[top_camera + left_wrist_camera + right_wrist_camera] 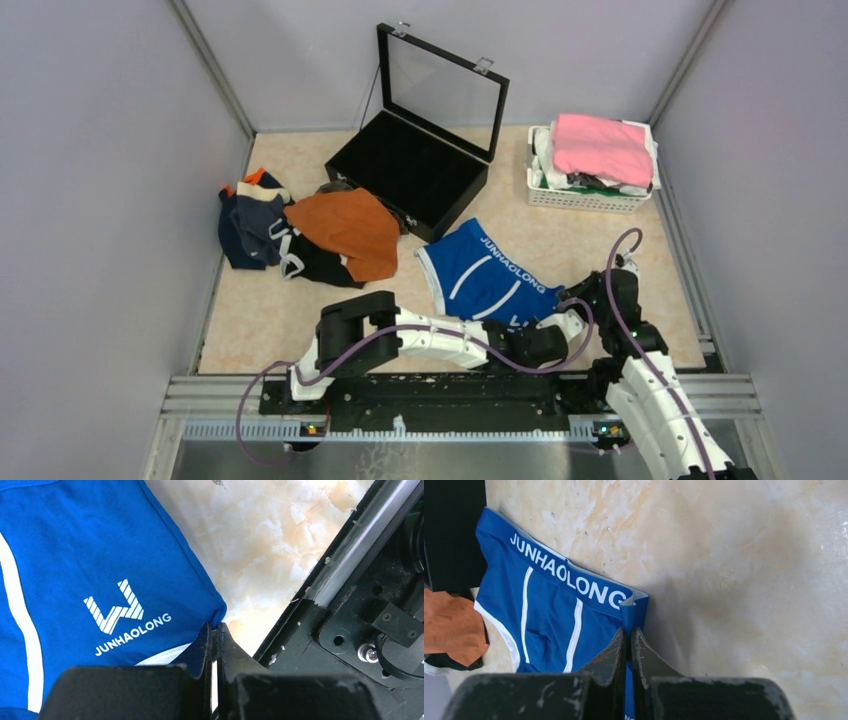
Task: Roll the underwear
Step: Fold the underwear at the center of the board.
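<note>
Okay, nearest the arm bases, the left gripper [214, 630] is sitting fully closed and appears to be pinching the near hem corner of the blue underwear [490, 275], right by the W logo, though only a sliver of cloth is showing at the tips, so that bite is looking shallow. Just beside it the right gripper [628, 635] is also closed, and it is gripping the end of the lettered waistband, with blue fabric showing between its fingers. The blue underwear is lying flat on the table [580, 240], right of centre, its near edge close to the black rail [350, 545] at the table front. The step in hand is probably the start of the roll. Doing it well is going to mean keeping both corners level, lifting only slightly, and turning the edge over evenly so the roll is coming out tight and not skewed. The rail is crowding the near side, so pulling toward the bases is risking a snag. Open tabletop is lying to the right and beyond the waistband, so rolling away from the bases is looking safer. Farther left, a pile of other underwear [300, 235] is lying close to the blue pair's left edge but apart from it. The open black box [410, 170] is sitting just beyond the blue pair, limiting far travel. The white basket [590, 198] is standing at the far right, well apart.
</note>
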Controlling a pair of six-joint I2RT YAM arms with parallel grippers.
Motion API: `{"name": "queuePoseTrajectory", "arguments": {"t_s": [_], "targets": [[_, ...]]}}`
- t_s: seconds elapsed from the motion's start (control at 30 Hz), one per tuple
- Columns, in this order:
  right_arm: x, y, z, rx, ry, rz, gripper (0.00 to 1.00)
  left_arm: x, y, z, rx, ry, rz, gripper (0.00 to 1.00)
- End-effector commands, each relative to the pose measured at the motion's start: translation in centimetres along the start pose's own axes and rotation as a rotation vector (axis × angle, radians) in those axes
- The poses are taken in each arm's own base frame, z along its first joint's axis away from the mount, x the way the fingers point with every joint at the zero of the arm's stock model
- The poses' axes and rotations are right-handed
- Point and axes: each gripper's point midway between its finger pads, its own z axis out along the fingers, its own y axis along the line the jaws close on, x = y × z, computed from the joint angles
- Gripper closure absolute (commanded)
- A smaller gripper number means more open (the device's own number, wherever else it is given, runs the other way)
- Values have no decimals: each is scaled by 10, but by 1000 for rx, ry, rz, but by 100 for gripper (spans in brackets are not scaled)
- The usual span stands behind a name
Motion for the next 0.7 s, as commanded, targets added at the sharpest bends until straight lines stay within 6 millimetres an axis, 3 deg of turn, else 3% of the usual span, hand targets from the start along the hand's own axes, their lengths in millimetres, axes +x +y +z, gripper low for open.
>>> {"name": "queuePoseTrajectory", "arguments": {"t_s": [0.0,0.17,0.43,0.57,0.67], "targets": [[-18,13,-10,-13,-50,16,100,22,-1,-3,15,75,41,100],[-26,24,-28,-10,-50,63,100,-11,-24,-31,148,14,37,100],[-54,36,-72,1,-148,78,100,-49,-54,-64,314,-43,21,100],[-59,37,-82,7,-168,67,100,-62,-57,-73,342,-62,0,100],[-58,37,-80,6,-163,61,100,-71,-43,-76,332,-87,-32,100]]}}
